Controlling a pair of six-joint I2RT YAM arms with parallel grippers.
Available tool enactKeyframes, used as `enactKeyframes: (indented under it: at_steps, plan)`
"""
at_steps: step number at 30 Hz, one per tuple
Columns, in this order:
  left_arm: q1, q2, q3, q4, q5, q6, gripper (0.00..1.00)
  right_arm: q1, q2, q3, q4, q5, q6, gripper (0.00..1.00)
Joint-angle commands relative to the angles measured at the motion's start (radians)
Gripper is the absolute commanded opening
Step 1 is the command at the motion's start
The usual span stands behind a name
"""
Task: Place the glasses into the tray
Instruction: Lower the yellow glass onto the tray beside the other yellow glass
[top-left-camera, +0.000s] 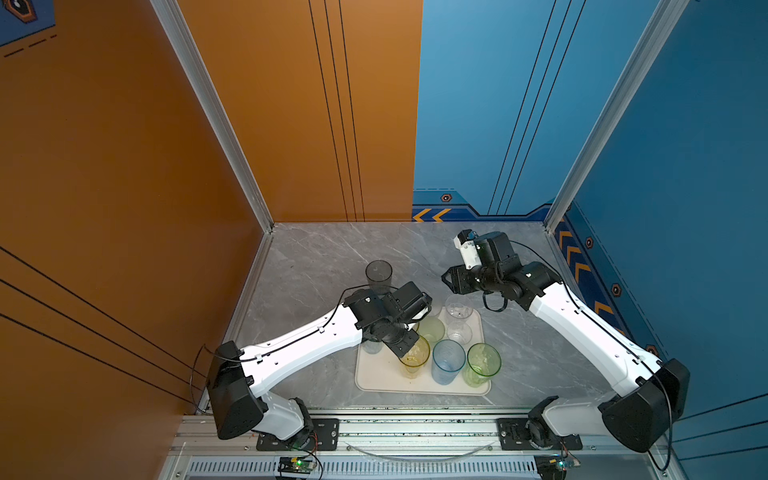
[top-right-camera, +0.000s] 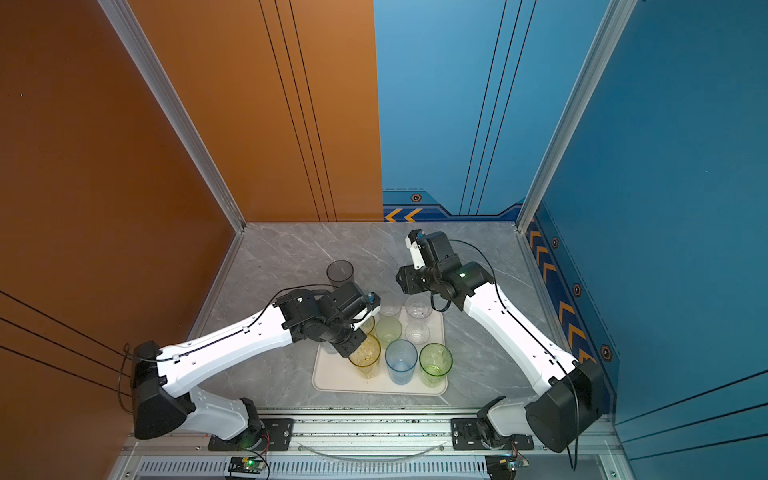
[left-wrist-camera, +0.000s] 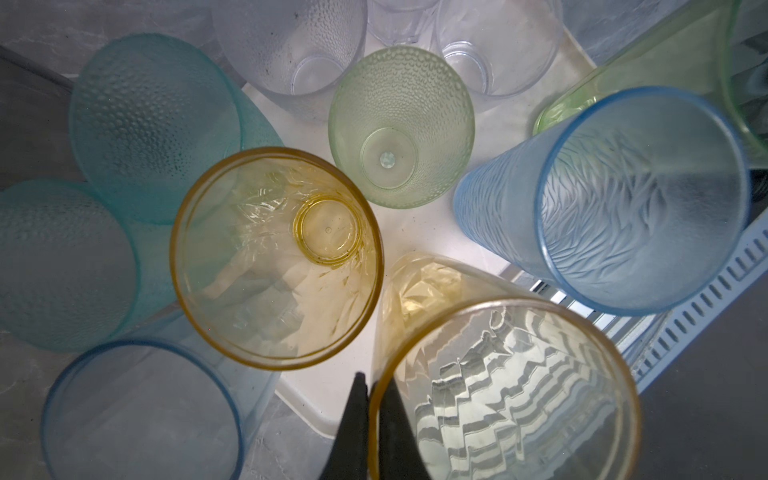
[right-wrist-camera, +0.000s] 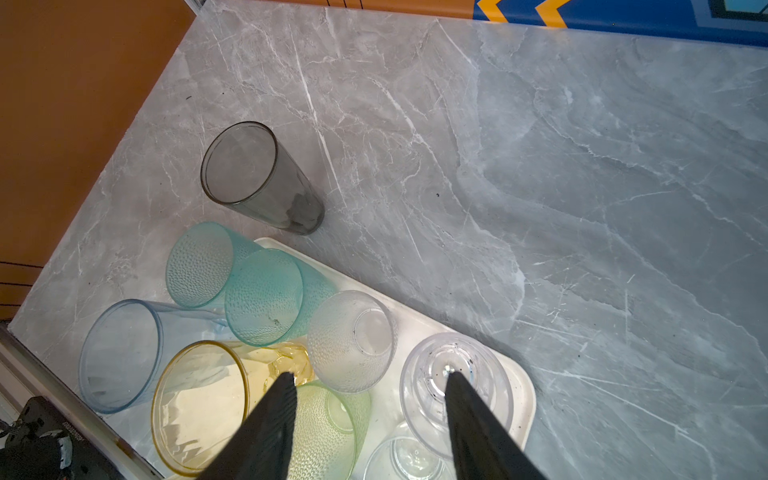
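My left gripper (left-wrist-camera: 370, 380) is shut on the rim of a tall yellow glass (left-wrist-camera: 498, 386), one finger inside and one outside. In both top views that glass (top-left-camera: 414, 357) (top-right-camera: 365, 356) is over the cream tray (top-left-camera: 382, 378) (top-right-camera: 336, 378). Standing on the tray are a blue glass (top-left-camera: 448, 360), a green one (top-left-camera: 483, 362), a pale green one (top-left-camera: 432, 329) and clear ones (top-left-camera: 458, 309). A smoke-grey glass (top-left-camera: 378, 276) (right-wrist-camera: 257, 178) stands on the table behind the tray. My right gripper (top-left-camera: 446, 278) (right-wrist-camera: 370, 376) hangs open above the tray's back, holding nothing.
A second yellow glass (left-wrist-camera: 274, 257), two teal glasses (right-wrist-camera: 199, 264) (right-wrist-camera: 264, 297) and another blue glass (right-wrist-camera: 120, 353) crowd the tray's left edge under my left arm. Grey marble table (right-wrist-camera: 540, 166) stretches behind and right. Orange and blue walls enclose it.
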Motion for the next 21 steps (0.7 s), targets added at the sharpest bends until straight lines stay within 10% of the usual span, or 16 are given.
enactKeyframes:
  at_steps: [1,21]
  plan:
    - [0.01,0.012,-0.007,0.013,0.032,0.015,0.0,-0.006,0.01,0.007,-0.025,0.018,-0.008,0.57]
    - [-0.031,0.046,-0.017,0.057,0.026,0.024,0.0,-0.013,-0.002,0.009,-0.04,0.018,-0.014,0.57]
